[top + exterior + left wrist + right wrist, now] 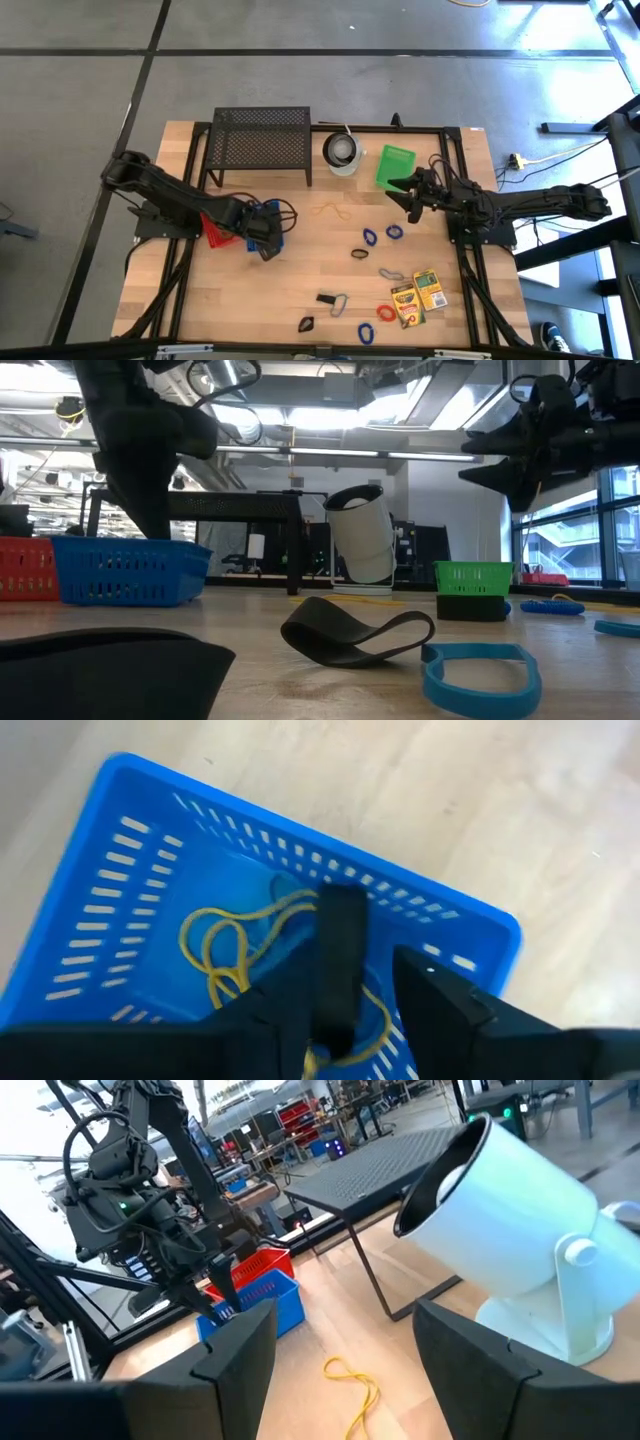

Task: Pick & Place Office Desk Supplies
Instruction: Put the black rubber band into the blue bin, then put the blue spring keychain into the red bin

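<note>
My left gripper (340, 1020) points down over the blue basket (262, 222), open. A black band (340, 945) stands upright between its fingers. Yellow rubber bands (225, 945) lie on the basket's floor. My right gripper (412, 195) hovers level and open near the green basket (397, 165), holding nothing. Loose supplies rest flat on the table: a yellow rubber band (332, 211), blue bands (370, 237), black bands (359, 254), teal bands, a red band (386, 313) and two crayon boxes (418, 296). My left gripper stands around the black band's upper part (338, 1005). The band lies close along one finger (285, 1020), and a gap shows between it and the other finger (440, 1010). Whether that finger touches it, I cannot tell. The band is upright above the basket's inside.
A red basket (218, 232) stands against the blue one on its left. The black mesh rack (262, 140) and the white cup (343, 152) stand at the table's far edge. Bare wood lies between the blue basket and the loose supplies.
</note>
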Robot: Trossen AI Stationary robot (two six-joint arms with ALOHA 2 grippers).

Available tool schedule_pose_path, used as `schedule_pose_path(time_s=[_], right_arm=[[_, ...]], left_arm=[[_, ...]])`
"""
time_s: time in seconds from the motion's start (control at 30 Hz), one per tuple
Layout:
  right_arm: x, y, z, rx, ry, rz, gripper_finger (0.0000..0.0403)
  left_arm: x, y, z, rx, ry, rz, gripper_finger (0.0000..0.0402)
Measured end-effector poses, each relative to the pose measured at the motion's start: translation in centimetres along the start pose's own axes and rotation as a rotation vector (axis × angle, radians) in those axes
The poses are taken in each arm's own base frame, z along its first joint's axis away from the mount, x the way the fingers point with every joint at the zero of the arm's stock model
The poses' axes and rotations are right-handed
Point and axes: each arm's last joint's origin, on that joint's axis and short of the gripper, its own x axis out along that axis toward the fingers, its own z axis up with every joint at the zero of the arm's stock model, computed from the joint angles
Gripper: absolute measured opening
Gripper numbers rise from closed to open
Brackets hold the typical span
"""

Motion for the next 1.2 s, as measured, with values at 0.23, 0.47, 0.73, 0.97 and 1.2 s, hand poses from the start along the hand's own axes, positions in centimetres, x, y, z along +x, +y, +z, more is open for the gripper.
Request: schedule_pose_path(time_s=[0.23, 0.47, 0.73, 0.97, 1.2], right_arm=[[0.0, 0.2, 0.3, 0.038, -0.02, 0.046, 0.0237], [0.8, 0.9, 1.1, 0.012, 0.009, 0.076, 0.0237], [2.8, 1.2, 0.6, -0.081, 0.419, -0.117, 0.0237], [3.1, 1.3, -1.1, -0.085, 0.758, -0.201, 0.0237], [3.7, 2.2, -3.5, -0.17, 0.846, -0.198, 0.0237]], left_arm=[[-1.5, 0.3, 0.1, -0.029, -0.025, -0.061, 0.014], [-3.5, 0.5, 0.8, -0.06, -0.168, -0.116, 0.013], [-4.5, -0.7, 2.4, 0.008, -0.381, -0.215, 0.0128], [-5.6, -1.8, 3.9, 0.12, -0.586, -0.283, 0.0128], [-6.5, -2.4, 4.7, 0.249, -0.728, -0.305, 0.0127]])
